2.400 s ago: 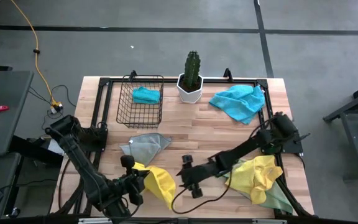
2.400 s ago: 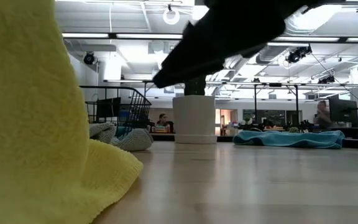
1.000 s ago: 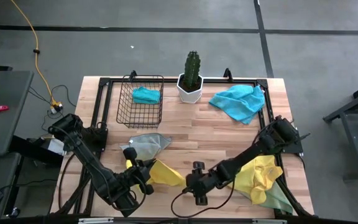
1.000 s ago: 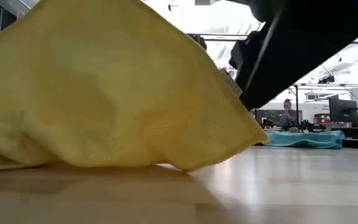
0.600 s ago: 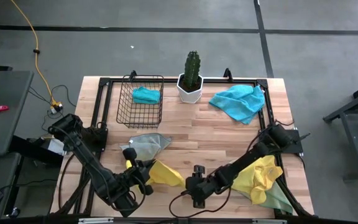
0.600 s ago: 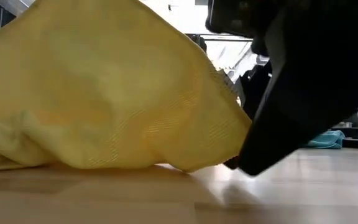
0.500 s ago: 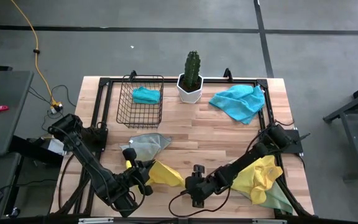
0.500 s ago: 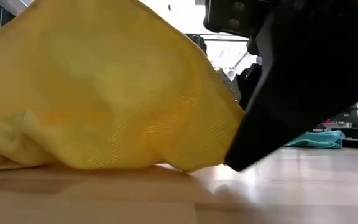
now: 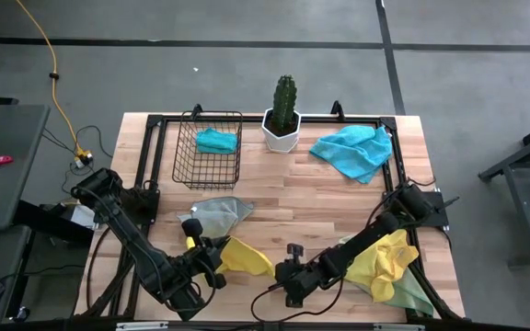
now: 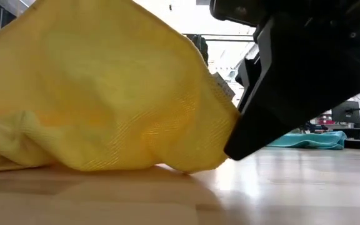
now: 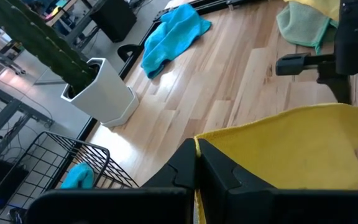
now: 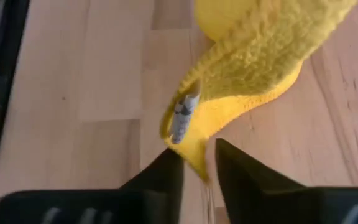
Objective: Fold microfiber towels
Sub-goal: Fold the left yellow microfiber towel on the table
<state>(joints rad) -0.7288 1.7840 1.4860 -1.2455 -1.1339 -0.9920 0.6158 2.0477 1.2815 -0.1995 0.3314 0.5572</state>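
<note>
On the wooden table (image 9: 283, 198), my right gripper (image 12: 197, 163) is closing on the tagged corner of the yellow towel (image 9: 245, 256) near the front edge, a detail only its wrist view shows, while from above I see my left gripper (image 9: 202, 261) clamped on the opposite end.

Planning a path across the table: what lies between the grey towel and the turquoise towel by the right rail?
Only bare wood lies between the grey towel and the turquoise towel, as the high view shows.
</note>
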